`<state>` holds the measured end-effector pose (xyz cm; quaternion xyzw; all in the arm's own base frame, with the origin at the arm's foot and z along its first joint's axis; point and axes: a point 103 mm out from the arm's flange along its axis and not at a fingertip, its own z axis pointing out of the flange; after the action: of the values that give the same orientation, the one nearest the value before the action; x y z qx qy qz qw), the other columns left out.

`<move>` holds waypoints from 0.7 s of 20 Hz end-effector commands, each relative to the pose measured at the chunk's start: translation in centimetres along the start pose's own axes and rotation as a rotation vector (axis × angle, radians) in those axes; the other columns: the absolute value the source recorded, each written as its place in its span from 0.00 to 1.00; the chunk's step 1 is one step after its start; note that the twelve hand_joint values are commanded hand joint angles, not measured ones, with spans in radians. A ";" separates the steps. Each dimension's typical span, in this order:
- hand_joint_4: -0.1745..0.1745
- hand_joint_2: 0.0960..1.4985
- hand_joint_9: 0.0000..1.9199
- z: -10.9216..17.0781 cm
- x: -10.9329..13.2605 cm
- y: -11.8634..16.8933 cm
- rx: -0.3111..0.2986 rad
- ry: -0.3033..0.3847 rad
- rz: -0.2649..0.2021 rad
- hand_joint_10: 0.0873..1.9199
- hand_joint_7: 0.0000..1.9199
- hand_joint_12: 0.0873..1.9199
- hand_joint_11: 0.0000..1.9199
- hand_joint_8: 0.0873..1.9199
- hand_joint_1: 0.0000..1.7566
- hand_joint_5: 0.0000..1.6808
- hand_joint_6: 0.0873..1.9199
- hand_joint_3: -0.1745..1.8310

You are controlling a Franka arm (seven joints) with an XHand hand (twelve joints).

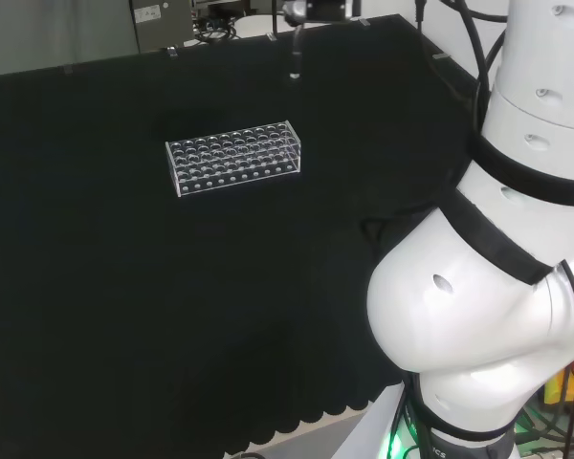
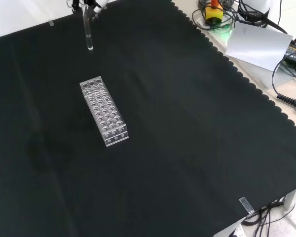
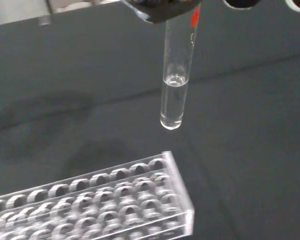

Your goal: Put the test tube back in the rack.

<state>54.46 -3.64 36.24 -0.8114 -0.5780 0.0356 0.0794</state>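
Test tube (image 3: 175,75): clear glass, hanging upright in the air, round end down. Wrist view shows clear liquid filling its lower part and a red mark near its upper end. Its top is pinched between dark fingertips (image 3: 162,10) of the hand; the grip point is at the very edge of that view. In the front view the tube (image 2: 88,32) hangs near the top left, over bare cloth, beyond the far end of the rack and apart from it. In the head view it (image 1: 294,55) shows as a thin vertical sliver at the far side of the bench, above and right of the rack.

Hand (image 2: 91,4): a few black and white finger parts at the top edge of the front view, closed on the tube's upper end. Head view shows a dark part of it (image 1: 311,8) at the top edge.

Rack (image 1: 234,157): clear plastic, rows of round holes, standing flat on the cloth. No tube seen in any hole. Front view: the rack (image 2: 103,110) runs lengthwise away from the camera, left of centre. Wrist view: one end of the rack (image 3: 105,200) sits below the tube's round end, with a clear gap between them.

Black cloth (image 2: 187,138) covers the bench. White arm links (image 1: 488,316) stand large at the right of the head view.
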 end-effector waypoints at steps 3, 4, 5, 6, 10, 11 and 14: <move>0.00 0.68 0.88 0.8 6.9 -0.6 0.009 0.043 -0.144 0.23 0.91 0.42 0.64 0.17 0.70 0.83 0.13 0.00; 0.00 0.68 0.88 1.0 7.6 -0.6 0.011 0.044 -0.158 0.23 0.91 0.42 0.64 0.17 0.70 0.83 0.13 0.00; 0.00 0.68 0.88 1.3 8.2 -0.6 0.017 0.048 -0.170 0.23 0.91 0.42 0.64 0.17 0.70 0.83 0.13 0.00; 0.00 0.68 0.88 1.6 8.6 -0.6 0.021 0.046 -0.180 0.23 0.91 0.42 0.64 0.17 0.70 0.83 0.13 0.00; 0.00 0.68 0.88 3.2 9.7 -0.1 0.047 0.037 -0.200 0.23 0.91 0.42 0.64 0.17 0.70 0.83 0.12 0.00; 0.00 0.68 0.88 3.6 9.9 0.0 0.054 0.037 -0.203 0.23 0.91 0.42 0.64 0.17 0.70 0.83 0.12 0.00; 0.00 0.68 0.88 4.9 10.4 0.4 0.069 0.028 -0.215 0.23 0.91 0.42 0.64 0.17 0.70 0.83 0.12 0.00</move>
<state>56.92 5.11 33.29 -0.7535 -0.6472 0.0288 0.1120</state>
